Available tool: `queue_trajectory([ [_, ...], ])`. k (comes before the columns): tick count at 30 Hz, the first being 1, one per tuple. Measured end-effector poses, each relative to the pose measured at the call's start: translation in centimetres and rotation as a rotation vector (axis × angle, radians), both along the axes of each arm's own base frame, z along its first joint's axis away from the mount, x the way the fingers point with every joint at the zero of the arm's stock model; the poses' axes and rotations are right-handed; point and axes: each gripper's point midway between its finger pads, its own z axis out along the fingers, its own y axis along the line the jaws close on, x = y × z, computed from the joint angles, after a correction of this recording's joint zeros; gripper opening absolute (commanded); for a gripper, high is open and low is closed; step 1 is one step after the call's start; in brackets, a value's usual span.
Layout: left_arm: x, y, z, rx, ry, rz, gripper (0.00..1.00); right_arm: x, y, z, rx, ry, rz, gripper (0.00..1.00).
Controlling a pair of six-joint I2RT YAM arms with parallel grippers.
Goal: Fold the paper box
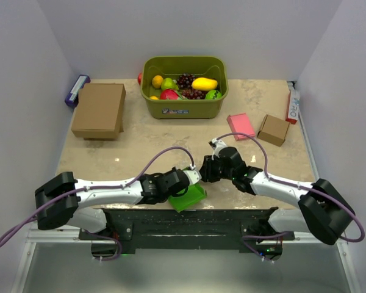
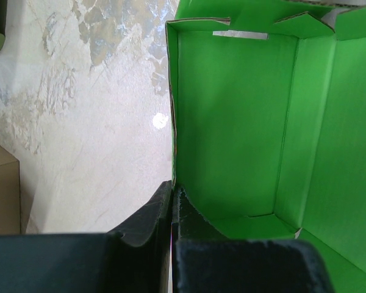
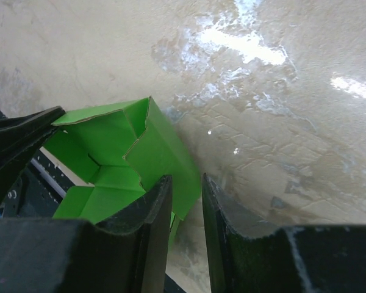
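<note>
The bright green paper box point(image 1: 190, 197) lies at the table's front edge, part folded, with walls standing and flaps loose. In the left wrist view its open inside point(image 2: 232, 122) fills the right half. My left gripper point(image 1: 193, 177) is shut on the box's left wall, with the card edge pinched between the fingertips point(image 2: 172, 190). My right gripper point(image 1: 205, 170) hovers just right of it. In the right wrist view its fingers point(image 3: 186, 183) stand a little apart and empty, over a green flap point(image 3: 165, 155). My left gripper's finger point(image 3: 18, 140) shows at that view's left edge.
An olive basket point(image 1: 184, 111) of toy fruit stands at the back centre. A large brown cardboard box point(image 1: 99, 110) is back left, with a blue and white item point(image 1: 77, 90) by the wall. A pink flat box point(image 1: 240, 125) and a small brown box point(image 1: 273, 129) are back right.
</note>
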Motion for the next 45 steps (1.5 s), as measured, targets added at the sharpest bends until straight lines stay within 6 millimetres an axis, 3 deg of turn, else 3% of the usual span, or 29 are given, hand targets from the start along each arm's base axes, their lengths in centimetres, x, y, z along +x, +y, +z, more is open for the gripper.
queue_trajectory([
  [21, -0.6, 0.7, -0.5, 0.066, -0.005, -0.009, 0.0, 0.0, 2.6, -1.4, 0.035, 0.0, 0.034, 0.3],
  [28, -0.7, 1.0, -0.9, 0.091, -0.002, -0.009, 0.0, -0.3, 2.6, -1.8, 0.035, 0.02, 0.027, 0.4],
  [30, -0.7, 1.0, -1.0, 0.095, -0.001, -0.01, 0.0, -0.6, 2.4, -1.8, 0.032, 0.032, 0.022, 0.47],
  [32, -0.8, 0.9, -1.0, 0.096, 0.0, -0.013, 0.0, -0.9, 2.0, -1.6, 0.032, 0.039, 0.013, 0.58],
  [34, -0.8, 0.9, -1.0, 0.096, -0.001, -0.015, 0.0, -1.1, 1.7, -1.0, 0.034, 0.036, 0.007, 0.63],
  [45, 0.3, 0.5, 0.6, 0.07, -0.073, 0.021, 0.0, -2.0, 0.4, 2.6, 0.08, -0.061, -0.02, 0.66],
])
